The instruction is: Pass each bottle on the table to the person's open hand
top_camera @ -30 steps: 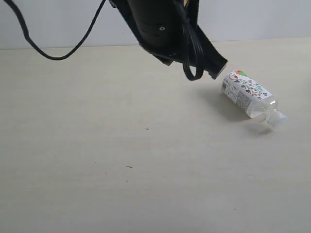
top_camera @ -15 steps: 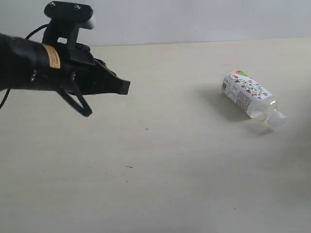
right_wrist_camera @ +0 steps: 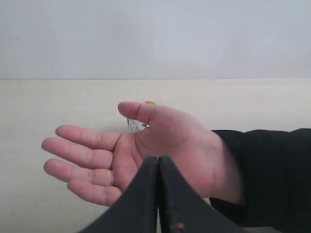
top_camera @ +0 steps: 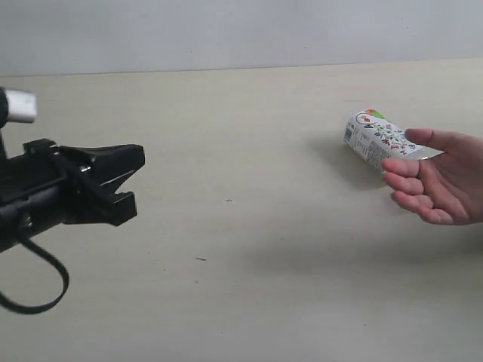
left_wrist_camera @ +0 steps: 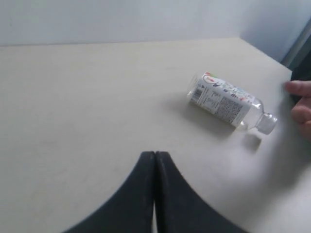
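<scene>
With your left gripper (left_wrist_camera: 155, 158) and right gripper (right_wrist_camera: 158, 159) both pressed together and empty, this looks like the reach step: spread the right one and reach for the 1 bottle (top_camera: 373, 139) lying on its side just beside the person's open hand (top_camera: 441, 188).

Left gripper (top_camera: 133, 181) hangs low at the left, fingers (left_wrist_camera: 141, 194) pressed together, empty; right gripper (right_wrist_camera: 158, 162) likewise closed.

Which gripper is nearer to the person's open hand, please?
Likely the right. The right gripper, jaws shut, points at the open hand from close by; the palm fills its wrist view. The left gripper is well across the table, with the bottle between.
</scene>
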### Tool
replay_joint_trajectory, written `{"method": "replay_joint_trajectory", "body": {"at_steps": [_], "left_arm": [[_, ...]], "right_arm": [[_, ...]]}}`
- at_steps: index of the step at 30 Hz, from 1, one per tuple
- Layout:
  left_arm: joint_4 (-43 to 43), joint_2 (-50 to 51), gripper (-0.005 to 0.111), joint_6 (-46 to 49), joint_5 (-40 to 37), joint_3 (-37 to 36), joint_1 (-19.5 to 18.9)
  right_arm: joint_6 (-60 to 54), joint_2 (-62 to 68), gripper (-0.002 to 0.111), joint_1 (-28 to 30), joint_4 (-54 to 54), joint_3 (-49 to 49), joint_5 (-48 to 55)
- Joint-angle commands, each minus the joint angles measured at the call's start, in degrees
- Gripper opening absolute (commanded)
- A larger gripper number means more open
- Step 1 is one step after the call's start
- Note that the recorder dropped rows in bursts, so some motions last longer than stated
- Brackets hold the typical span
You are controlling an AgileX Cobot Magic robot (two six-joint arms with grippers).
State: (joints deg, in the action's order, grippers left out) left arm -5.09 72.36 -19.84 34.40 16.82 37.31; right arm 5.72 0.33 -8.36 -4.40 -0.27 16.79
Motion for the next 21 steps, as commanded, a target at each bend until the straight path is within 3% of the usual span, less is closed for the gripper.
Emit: {"method": "replay_joint_trajectory", "body": {"at_steps": [1,7,21], "left_arm": [[-0.1,-5.2,0.000,-0.1,4.1,-4.6,-0.1],[-0.3,-7.9,0.000,0.7,-2.0,-6.2,-0.1],[-0.3,-7.9,0.000,0.7,-2.2,-6.2,-0.1]], "right_arm": [[0.0,-0.3,0.000,0.0,-0.1,0.3,-0.5],[0.0,-0.3,0.000,0.0,-0.1,0.3,-0.5],[0.0,-0.3,0.000,0.0,-0.1,0.3,-0.5]]}}
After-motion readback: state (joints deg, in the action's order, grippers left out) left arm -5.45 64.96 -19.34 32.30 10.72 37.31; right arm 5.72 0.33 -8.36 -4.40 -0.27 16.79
